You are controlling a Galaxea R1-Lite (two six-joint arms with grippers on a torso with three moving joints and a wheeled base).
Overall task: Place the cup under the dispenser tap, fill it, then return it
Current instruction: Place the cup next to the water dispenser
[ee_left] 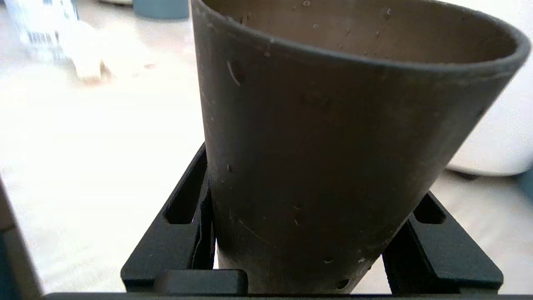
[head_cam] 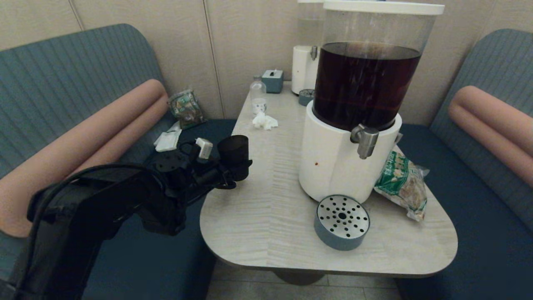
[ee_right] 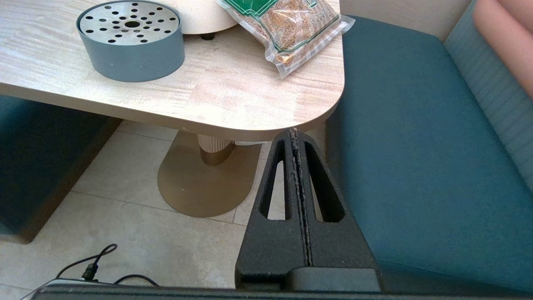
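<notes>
1. The left gripper (head_cam: pixel 233 168) is squeezed onto the cup (head_cam: pixel 234 151), one finger (ee_left: pixel 183 233) on each side near the bottom.
2. The cup is black, stands upright and looks empty inside. It is at the left edge of the table (head_cam: pixel 266 216); I cannot tell if it rests on the table or is just above it.
3. The dispenser tap (head_cam: pixel 365 141) is well apart from the cup, off to the right. It sticks out of the white base of the big dispenser (head_cam: pixel 349 158) full of dark brown drink.
4. A round grey drip tray (head_cam: pixel 342 222) sits in front of the base, below the tap and a bit nearer the robot.
5. So I think this is the first step: bringing the cup to the tap. Nothing is filled yet.
6. Next, the cup should go right across the table, stay upright, and stop with its mouth right under the tap.
7. The right gripper (ee_right: pixel 296 137) waits low by the table corner, fingers pressed together, holding nothing.
</notes>
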